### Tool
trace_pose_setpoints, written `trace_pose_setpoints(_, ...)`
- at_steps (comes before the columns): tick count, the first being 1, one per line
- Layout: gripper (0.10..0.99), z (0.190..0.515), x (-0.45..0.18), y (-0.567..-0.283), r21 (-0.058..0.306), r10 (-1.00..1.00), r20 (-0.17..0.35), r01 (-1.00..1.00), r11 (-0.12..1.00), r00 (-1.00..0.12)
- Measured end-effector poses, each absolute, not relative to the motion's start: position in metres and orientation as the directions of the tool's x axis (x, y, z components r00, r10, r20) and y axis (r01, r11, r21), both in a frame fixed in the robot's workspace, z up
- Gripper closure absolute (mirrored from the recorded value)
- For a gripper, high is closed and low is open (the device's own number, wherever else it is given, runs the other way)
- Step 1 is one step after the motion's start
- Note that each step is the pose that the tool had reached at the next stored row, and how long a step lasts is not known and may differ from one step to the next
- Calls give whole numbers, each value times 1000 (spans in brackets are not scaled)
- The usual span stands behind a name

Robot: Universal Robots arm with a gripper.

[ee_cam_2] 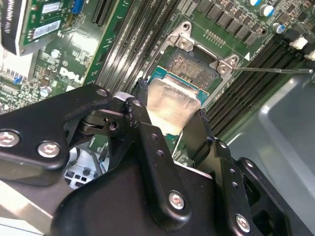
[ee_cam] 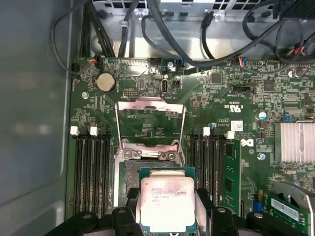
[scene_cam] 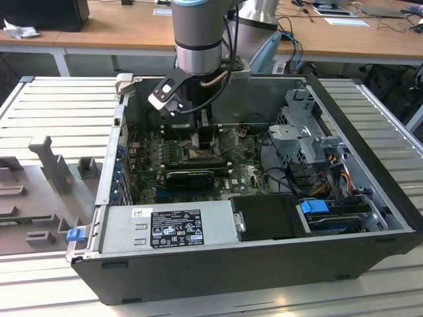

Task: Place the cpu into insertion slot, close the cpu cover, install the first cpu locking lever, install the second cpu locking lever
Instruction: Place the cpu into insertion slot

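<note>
Silver-faced cpu (ee_cam: 167,201) is clamped between the black fingers (ee_cam_2: 147,137) of the end effector (ee_cam_2: 170,115). It is held over the insertion slot (ee_cam_2: 192,66) of the green motherboard (ee_cam: 221,98); contact cannot be determined. Beyond the socket, the cpu cover (ee_cam: 150,103) stands swung open. The arm reaches down into the open computer case (scene_cam: 264,264).

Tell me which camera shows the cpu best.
The first wrist view: the cpu faces that camera squarely, nearly its whole pale face showing, held in the gripper. The second wrist view catches it slanted, washed by glare, partly behind the gripper. In the exterior view it is too small to tell under the arm.
</note>
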State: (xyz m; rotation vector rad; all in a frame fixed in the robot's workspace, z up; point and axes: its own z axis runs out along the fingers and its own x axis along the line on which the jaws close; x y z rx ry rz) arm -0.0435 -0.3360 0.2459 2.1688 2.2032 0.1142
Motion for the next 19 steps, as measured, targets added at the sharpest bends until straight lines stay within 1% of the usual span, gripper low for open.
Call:
trace_pose_setpoints(6,557,238,-47,-333,86,1000,18,996,15,-16)
trace_pose_setpoints(9,557,231,-48,-326,86,1000,18,996,7,-8)
trace_pose_setpoints(19,557,213,-48,-322,85,1000,18,996,1,-2)
